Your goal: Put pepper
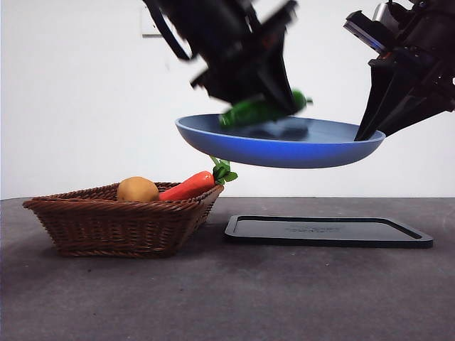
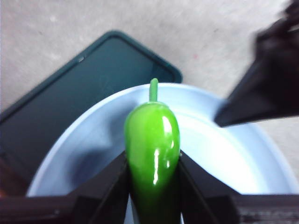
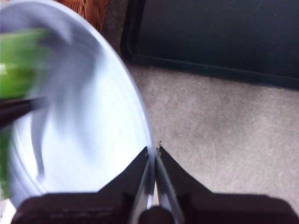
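The glossy green pepper is held by my left gripper just above a blue plate that hangs in the air. In the left wrist view the pepper sits between the two black jaws, stem pointing away, over the plate. My right gripper is shut on the plate's right rim and holds it up. In the right wrist view its jaws pinch the rim, and the pepper shows blurred over the plate's far side.
A wicker basket stands on the table at the left, with a round yellow-brown fruit and an orange carrot in it. A flat black tray lies on the table under the plate.
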